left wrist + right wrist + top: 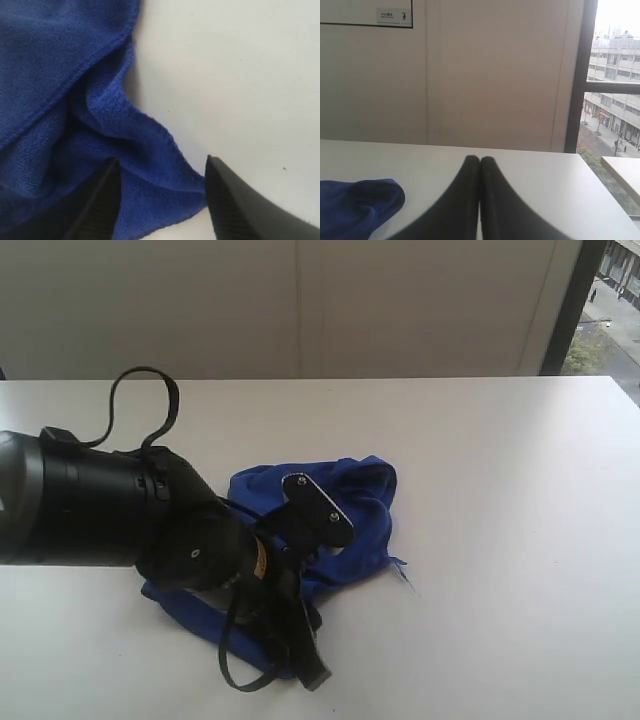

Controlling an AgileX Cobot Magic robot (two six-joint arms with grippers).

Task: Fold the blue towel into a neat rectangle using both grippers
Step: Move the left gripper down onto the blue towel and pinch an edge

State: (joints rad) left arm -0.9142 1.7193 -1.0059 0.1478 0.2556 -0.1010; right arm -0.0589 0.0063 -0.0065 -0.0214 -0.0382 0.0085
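Note:
The blue towel (350,500) lies crumpled in a heap on the middle of the white table (500,540). My left arm reaches over it from the left, and the left gripper (303,655) points down at the heap's near edge. In the left wrist view the left gripper (161,161) is open, and a hemmed corner of the towel (60,75) lies between its two black fingers (230,200) without being pinched. The right gripper (480,160) is shut on nothing and held above the table, apart from the towel (355,205). It does not show in the exterior view.
A pale wall (300,300) runs behind the table's far edge. A window (615,100) with a dark frame stands at the right, past the table's right edge. A loop of black cable (140,405) rises from the left arm.

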